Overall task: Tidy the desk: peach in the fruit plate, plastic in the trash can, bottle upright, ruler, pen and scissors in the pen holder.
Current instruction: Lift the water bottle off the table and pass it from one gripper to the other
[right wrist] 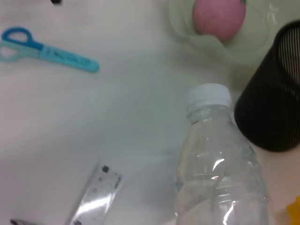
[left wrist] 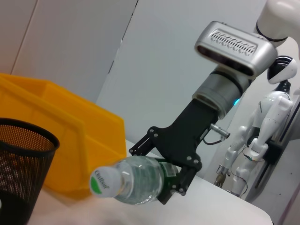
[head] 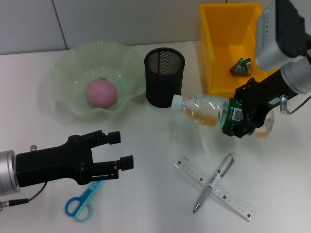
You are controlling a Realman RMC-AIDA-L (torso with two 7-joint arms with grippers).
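Right gripper (head: pixel 243 119): black jaws are clamping the green-labelled waist of the water bottle (head: pixel 214 110), holding it off the table, lying nearly level with its white cap pointing toward the pen holder.
Water bottle: clear ribbed plastic; in the left wrist view (left wrist: pixel 129 180) the round cap is facing the camera, and in the right wrist view (right wrist: pixel 215 164) the cap is sitting just beside the holder's wall.
Left gripper (head: pixel 114 150): black fingers are standing apart with nothing between them, hovering above the scissors (head: pixel 85 200).
Scissors: blue loop handles are showing on the table, blades partly hidden under the left gripper; seen whole in the right wrist view (right wrist: pixel 47 49).
Peach (head: pixel 101 92): round, pink, is resting in the middle of the fruit plate (head: pixel 68 68).
Fruit plate: pale green translucent glass with a wavy, scalloped rim.
Pen holder (head: pixel 164 77): black wire-mesh cylinder is standing upright between plate and trash can.
Trash can (head: pixel 216 53): yellow rectangular plastic bin is holding a crumpled green-and-dark plastic wrapper (head: pixel 240 66).
Ruler (head: pixel 228 196): clear flat strip is lying diagonally on the white table (head: pixel 146 194).
Pen (head: pixel 214 182): slim, silver-grey, is lying across the ruler.
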